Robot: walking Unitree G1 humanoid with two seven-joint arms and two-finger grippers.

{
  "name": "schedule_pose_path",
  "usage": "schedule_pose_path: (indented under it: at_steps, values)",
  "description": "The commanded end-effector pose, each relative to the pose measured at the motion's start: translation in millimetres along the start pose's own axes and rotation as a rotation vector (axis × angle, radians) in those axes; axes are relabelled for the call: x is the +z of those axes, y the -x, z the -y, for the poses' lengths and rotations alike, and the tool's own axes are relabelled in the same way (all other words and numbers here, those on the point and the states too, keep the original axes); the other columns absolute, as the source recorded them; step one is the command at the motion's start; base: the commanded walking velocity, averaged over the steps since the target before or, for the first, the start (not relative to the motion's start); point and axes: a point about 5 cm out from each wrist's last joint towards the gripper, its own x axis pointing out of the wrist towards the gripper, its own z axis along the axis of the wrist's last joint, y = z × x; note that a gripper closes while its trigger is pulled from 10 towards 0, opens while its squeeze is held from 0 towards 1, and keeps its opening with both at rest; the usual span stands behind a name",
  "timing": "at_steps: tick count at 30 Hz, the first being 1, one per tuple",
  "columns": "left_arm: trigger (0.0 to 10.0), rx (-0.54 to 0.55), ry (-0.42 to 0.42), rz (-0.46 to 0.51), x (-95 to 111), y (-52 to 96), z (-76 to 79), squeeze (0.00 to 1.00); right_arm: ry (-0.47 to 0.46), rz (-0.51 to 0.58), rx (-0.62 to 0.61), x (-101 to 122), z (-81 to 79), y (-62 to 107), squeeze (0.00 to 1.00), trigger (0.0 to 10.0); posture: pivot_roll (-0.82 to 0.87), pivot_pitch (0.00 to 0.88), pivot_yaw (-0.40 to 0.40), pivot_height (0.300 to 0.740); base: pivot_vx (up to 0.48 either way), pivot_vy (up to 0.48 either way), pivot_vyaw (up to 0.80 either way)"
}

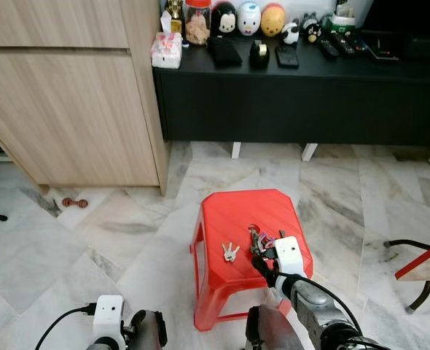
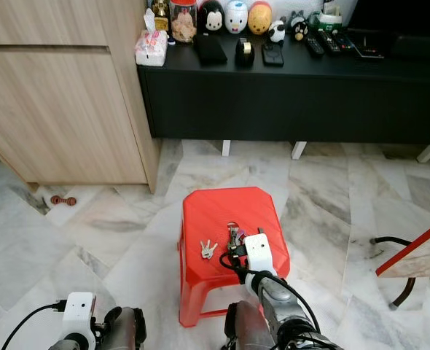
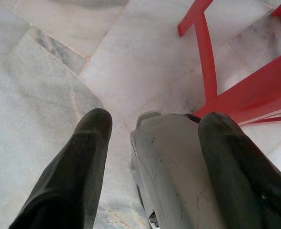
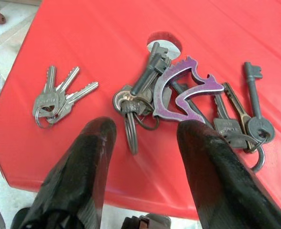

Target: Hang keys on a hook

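A red plastic stool (image 1: 237, 211) stands on the marble floor in front of me. On its seat lie a small ring of three silver keys (image 4: 59, 100) and a bigger bunch of keys (image 1: 259, 239) with a purple carabiner (image 4: 185, 95) and several dark keys. My right gripper (image 4: 145, 143) hovers open just over the seat, its fingertips (image 4: 197, 138) on either side of the bigger bunch's near end and nothing held. My left gripper (image 3: 152, 143) hangs low beside the stool, open, with a grey part of my own body between its fingers.
A black low console (image 1: 295, 95) with figurines, remotes and a tissue pack runs along the back. A wooden cabinet (image 1: 69, 109) stands at the left. A small brown toy (image 1: 74, 202) lies on the floor; a black tubular furniture leg and red-edged board (image 1: 419, 266) sit at the right.
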Motion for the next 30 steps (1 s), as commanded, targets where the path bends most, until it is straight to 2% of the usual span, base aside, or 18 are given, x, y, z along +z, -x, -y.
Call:
schedule_pose_path:
  at_steps: [1,2,4,5,8,9,24,27,28,29,30]
  values:
    - [10.0,-0.013,0.025,-0.144,-39,15.5,6.8,0.00,-0.010,0.022,-0.004,4,2.1,0.1,0.00,9.5,0.07,0.208,-0.115,0.618,0.000,0.000,0.00]
    - [10.0,-0.014,0.026,-0.145,-40,16.0,7.3,0.00,-0.011,0.023,-0.003,4,2.5,0.0,0.00,4.1,0.07,0.212,-0.117,0.618,0.000,0.000,0.00]
    - [10.0,-0.014,0.028,-0.147,-41,16.7,8.0,0.00,-0.010,0.023,0.000,5,2.9,-0.2,0.00,3.7,0.07,0.214,-0.118,0.618,0.000,0.000,0.00]
    - [10.0,-0.013,0.031,-0.149,-43,18.0,8.7,0.00,-0.005,0.020,0.002,5,3.2,-0.1,0.00,4.6,0.07,0.222,-0.124,0.618,0.000,0.000,0.00]
    - [10.0,-0.013,0.033,-0.150,-45,19.5,9.3,0.00,-0.002,0.015,0.004,4,3.5,0.2,0.00,4.9,0.07,0.226,-0.127,0.618,0.000,0.000,0.00]
    - [10.0,-0.014,0.034,-0.153,-47,20.8,10.1,0.00,0.000,0.012,0.006,3,4.1,0.8,0.00,10.0,0.07,0.233,-0.131,0.618,0.000,0.000,0.00]
    - [10.0,-0.012,0.036,-0.133,-47,21.9,11.2,0.00,0.006,-0.001,0.015,1,6.5,1.7,0.00,10.0,0.07,0.266,-0.150,0.618,0.000,0.000,0.00]
    - [10.0,-0.007,0.037,-0.132,-47,21.8,10.8,0.00,0.008,0.009,0.042,4,1.4,-0.1,0.00,10.0,0.07,0.268,-0.152,0.618,0.000,0.000,0.00]
    - [10.0,-0.005,0.037,-0.131,-47,21.8,11.0,0.00,0.007,0.014,0.047,5,0.6,-0.3,0.00,8.2,0.07,0.268,-0.152,0.618,0.000,0.000,0.00]
    - [10.0,-0.005,0.038,-0.131,-47,21.8,11.2,0.00,0.004,0.019,0.050,5,0.2,-0.4,0.00,4.8,0.07,0.267,-0.153,0.618,0.000,0.000,0.00]
    - [10.0,-0.004,0.038,-0.132,-47,21.8,11.3,0.00,-0.001,0.023,0.054,6,-0.2,-0.5,0.00,2.2,0.07,0.266,-0.153,0.618,0.000,0.000,0.00]
